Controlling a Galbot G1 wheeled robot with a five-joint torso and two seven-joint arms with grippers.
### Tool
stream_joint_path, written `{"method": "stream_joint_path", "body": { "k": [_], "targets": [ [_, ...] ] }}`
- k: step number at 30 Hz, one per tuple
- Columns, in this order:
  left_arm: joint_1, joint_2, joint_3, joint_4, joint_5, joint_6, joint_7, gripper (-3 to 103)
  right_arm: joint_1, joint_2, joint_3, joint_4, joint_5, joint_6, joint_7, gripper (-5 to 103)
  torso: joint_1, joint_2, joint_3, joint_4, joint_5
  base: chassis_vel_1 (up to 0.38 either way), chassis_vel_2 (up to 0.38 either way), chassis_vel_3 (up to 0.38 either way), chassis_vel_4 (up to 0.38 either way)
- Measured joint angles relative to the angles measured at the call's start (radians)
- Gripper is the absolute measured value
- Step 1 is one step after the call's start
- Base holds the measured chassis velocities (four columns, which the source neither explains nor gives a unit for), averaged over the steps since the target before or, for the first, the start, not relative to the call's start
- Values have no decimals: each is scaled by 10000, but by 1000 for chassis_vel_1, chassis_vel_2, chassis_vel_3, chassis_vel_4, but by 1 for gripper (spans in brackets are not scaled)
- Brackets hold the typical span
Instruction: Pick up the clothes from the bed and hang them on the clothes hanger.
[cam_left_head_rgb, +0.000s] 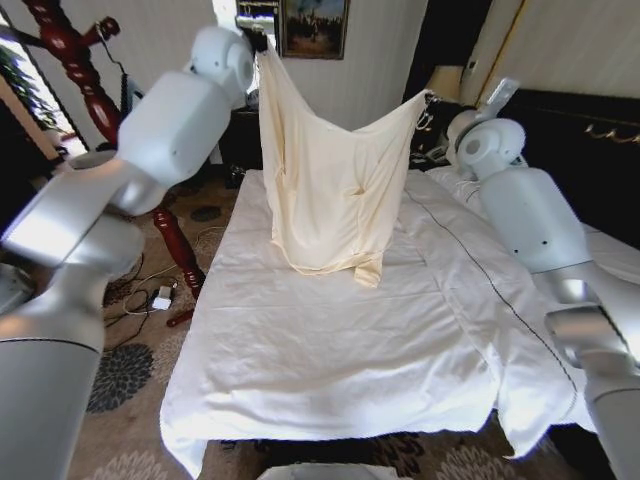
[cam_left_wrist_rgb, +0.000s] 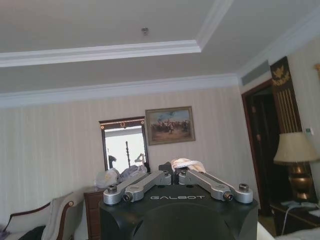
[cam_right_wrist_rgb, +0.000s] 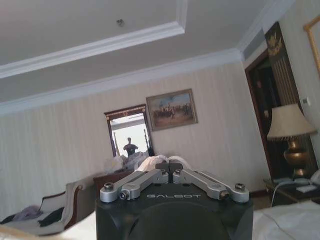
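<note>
The clothes, a cream silky shirt (cam_left_head_rgb: 330, 190), hang spread between my two raised grippers over the bed (cam_left_head_rgb: 330, 350), and the hem rests on the white duvet. My left gripper (cam_left_head_rgb: 260, 45) is shut on one top corner and my right gripper (cam_left_head_rgb: 428, 103) on the other. In the left wrist view the left gripper (cam_left_wrist_rgb: 175, 172) pinches a tuft of cream fabric (cam_left_wrist_rgb: 189, 163). The right wrist view shows the right gripper (cam_right_wrist_rgb: 168, 167) shut on pale fabric (cam_right_wrist_rgb: 152, 161). The clothes hanger is partly in view at the left.
A dark-red wooden coat stand (cam_left_head_rgb: 85, 75) rises left of the bed, with cables and a small white box (cam_left_head_rgb: 160, 298) on the carpet at its foot. A lamp (cam_left_head_rgb: 445, 82) and the black headboard (cam_left_head_rgb: 580, 115) stand at the right. A framed picture (cam_left_head_rgb: 313, 27) hangs on the far wall.
</note>
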Motion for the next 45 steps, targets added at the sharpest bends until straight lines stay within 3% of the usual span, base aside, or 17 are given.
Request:
{"method": "stream_joint_path", "body": {
  "k": [2,3,5,6,8,10,17,24,30,32,34,36,38,40,41,43,45],
  "targets": [
    [333,1307,-151,-2334,-608,658,-519,2,-1178,-1068,1130,1840,659,-343,290,0,2,0,-1,-23,14,0,0,0,0],
    [333,1307,-151,-2334,-608,658,-519,2,-1178,-1068,1130,1840,659,-343,290,0,2,0,-1,-23,14,0,0,0,0],
    [484,2318,-304,-3570,-688,915,-630,2,-1801,-1855,1899,3066,1137,-650,678,0,-1,1,-3,-33,14,0,0,0,0],
    [591,3229,-573,-4659,-411,993,-574,2,-2123,-2502,2466,4013,1699,-833,1026,0,-6,3,-7,-33,9,0,0,0,0],
    [619,3623,-763,-5212,-417,1091,-561,2,-2190,-2881,2748,4538,2070,-890,1233,0,-12,6,-11,-23,8,0,0,0,0],
    [547,4373,-1430,-6443,-1051,1521,-745,2,-2014,-3530,3391,5604,3309,-1004,1886,0,-14,9,-12,-3,-8,0,0,0,0],
    [-664,4490,-1942,-6869,-2458,2087,-1325,2,-1435,-4069,4847,6587,5599,-1216,2928,0,-3,5,-4,-17,13,0,0,0,0],
    [-988,3838,-1676,-6506,-2918,2926,-2490,2,-1826,-4273,5487,6675,5824,-1588,3187,0,-5,6,-6,-18,7,0,0,0,0],
    [1873,3654,-1692,-7264,-2281,3177,-3640,2,-3626,-3366,5127,6667,4374,-1759,3257,0,4,0,1,-16,5,0,0,0,0],
    [3896,3471,-1896,-7484,-1816,3182,-4017,2,-5317,-2719,4756,6611,2213,-1363,2788,0,6,-2,2,-16,5,0,0,0,0],
    [4370,3406,-1952,-7489,-1625,3176,-4046,2,-5686,-2515,4650,6550,1674,-1256,2643,0,5,-2,2,-15,5,0,0,0,0],
    [6295,2925,-2128,-7265,-759,3131,-4060,2,-6698,-1485,4105,6025,-110,-929,2144,0,2,-2,1,-15,-1,0,0,0,0],
    [7281,2348,-2243,-6730,73,3078,-3921,2,-6966,-606,3444,5241,-1067,-756,1925,0,0,-2,0,-13,11,0,0,0,0],
    [7457,2148,-2253,-6503,308,3059,-3868,2,-6985,-391,3278,4990,-1278,-711,1869,0,0,-2,0,-10,11,0,0,0,0],
    [7681,1579,-2254,-5871,747,3012,-3711,2,-7019,-58,3025,4545,-1607,-640,1767,0,2,-3,1,-4,8,0,0,0,0],
    [7729,764,-2235,-4853,1242,2945,-3472,2,-7035,284,2775,4002,-1904,-568,1673,0,4,-2,1,-20,4,0,0,0,0],
    [7729,578,-2222,-4560,1410,2900,-3382,2,-6999,384,2667,3827,-1988,-554,1649,0,4,-2,1,-26,3,0,0,0,0]
  ]
}}
